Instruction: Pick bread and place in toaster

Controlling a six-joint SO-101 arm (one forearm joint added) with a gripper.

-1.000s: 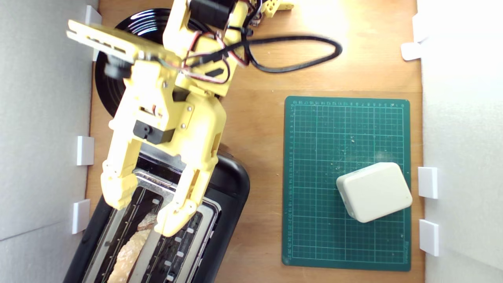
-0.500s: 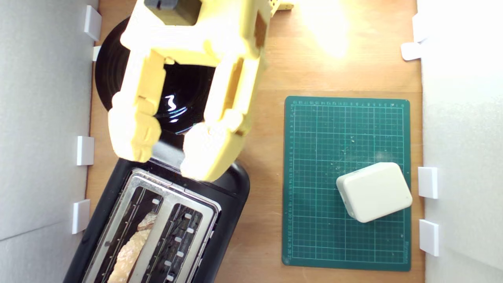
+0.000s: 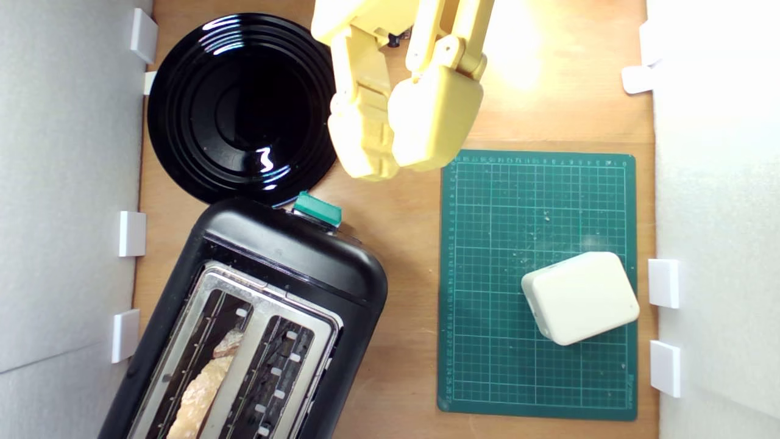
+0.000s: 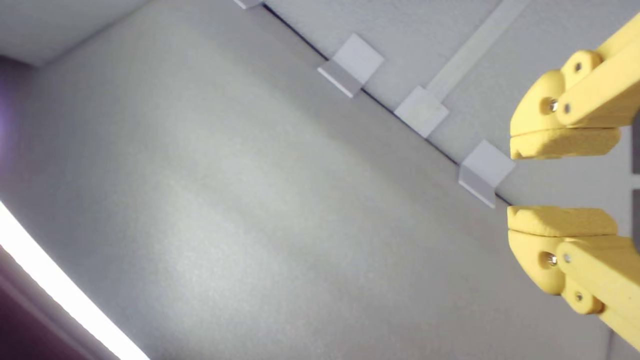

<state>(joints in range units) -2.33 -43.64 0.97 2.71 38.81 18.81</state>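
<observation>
The pale tan, brown-crusted slice of bread [image 3: 204, 384] is sitting in one slot of the black, silver-topped toaster [image 3: 286, 256] at the lower left, while the yellow gripper [image 3: 396, 143], jaws slightly parted and empty, is hovering at top centre, suggesting only retreat remains.

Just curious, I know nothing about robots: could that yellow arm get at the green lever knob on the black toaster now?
Probably yes: the teal-green lever knob sits uncovered, and the open yellow fingers hover nearby with nothing between.
</observation>
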